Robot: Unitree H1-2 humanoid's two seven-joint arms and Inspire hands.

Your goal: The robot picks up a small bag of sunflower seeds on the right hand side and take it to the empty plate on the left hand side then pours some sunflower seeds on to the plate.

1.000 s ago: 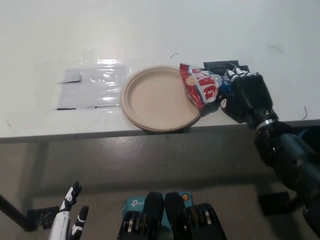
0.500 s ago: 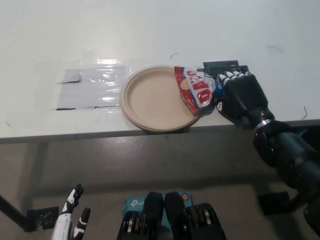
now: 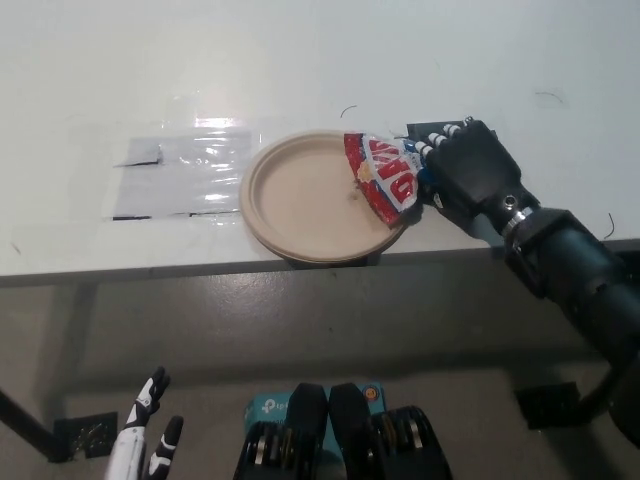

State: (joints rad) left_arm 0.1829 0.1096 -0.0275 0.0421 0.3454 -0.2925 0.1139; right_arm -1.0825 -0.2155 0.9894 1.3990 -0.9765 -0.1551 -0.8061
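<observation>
- The white left hand [image 3: 143,440] rests low at the lower left, below the table edge, taking no part; its fingers show, and it is spread open.
- A sheet of clear plastic [image 3: 180,180] lies flat on the white table [image 3: 300,60], just left of the plate and untouched.
- The plate [image 3: 300,200] sits near the table's front edge; its bowl looks almost bare, with perhaps a speck or two near the bag's mouth, too small to be sure.
- The bag of sunflower seeds [image 3: 385,180] is over the plate's right rim, tilted with its open end toward the plate's middle. So the pickup and carry look done; the pouring seems only begun.
- The black right hand [image 3: 465,175] is clenched around the bag's right end, wrist turned over it.
- Against the frame a second ago, the bag has moved further left over the plate and tipped more, and the right hand has rolled and shifted left with it. The plate and plastic have not moved.
</observation>
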